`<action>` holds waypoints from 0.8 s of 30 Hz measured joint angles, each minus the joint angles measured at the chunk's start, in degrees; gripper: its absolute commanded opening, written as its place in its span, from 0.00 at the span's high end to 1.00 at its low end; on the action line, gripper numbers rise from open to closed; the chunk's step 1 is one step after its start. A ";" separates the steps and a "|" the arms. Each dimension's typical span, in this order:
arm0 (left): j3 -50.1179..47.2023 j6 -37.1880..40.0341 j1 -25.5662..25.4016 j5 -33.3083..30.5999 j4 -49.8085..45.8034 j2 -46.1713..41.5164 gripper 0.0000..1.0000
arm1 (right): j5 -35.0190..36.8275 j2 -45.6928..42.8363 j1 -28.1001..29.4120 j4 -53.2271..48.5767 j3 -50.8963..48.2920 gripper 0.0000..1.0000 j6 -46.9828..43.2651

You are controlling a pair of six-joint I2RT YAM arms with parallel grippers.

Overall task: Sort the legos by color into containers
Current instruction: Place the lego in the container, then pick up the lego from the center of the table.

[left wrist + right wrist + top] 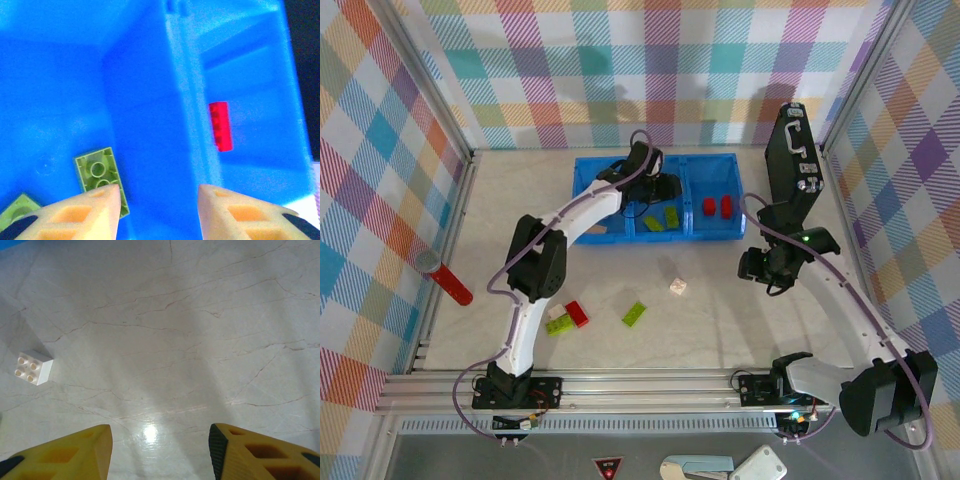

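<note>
Blue translucent tray [715, 180] is lying across the upper middle of the top view, close to the back wall. The left gripper [663, 187] is hanging over its middle compartment. Below the tray, bare table [740, 330] is leaving wide room. A cream brick [677, 287], a loose green brick [634, 313] and a red brick [577, 313] are lying there, well apart from the right gripper [768, 275].

Left wrist view is showing the left gripper [157, 192] spread wide and holding nothing, straddling the divider wall [182, 100]. An upturned green brick [97, 172] is lying at lower left, and a red brick [220, 126] beyond the wall.

Right wrist view is showing the right gripper [159, 430] likewise spread and empty over bare table [200, 340]. The cream brick [34, 367] is sitting studs-up at the left edge.
</note>
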 measured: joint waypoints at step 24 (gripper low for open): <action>-25.53 6.43 0.00 -6.40 -11.82 -26.51 0.55 | -0.74 12.85 12.24 4.59 2.97 0.45 4.09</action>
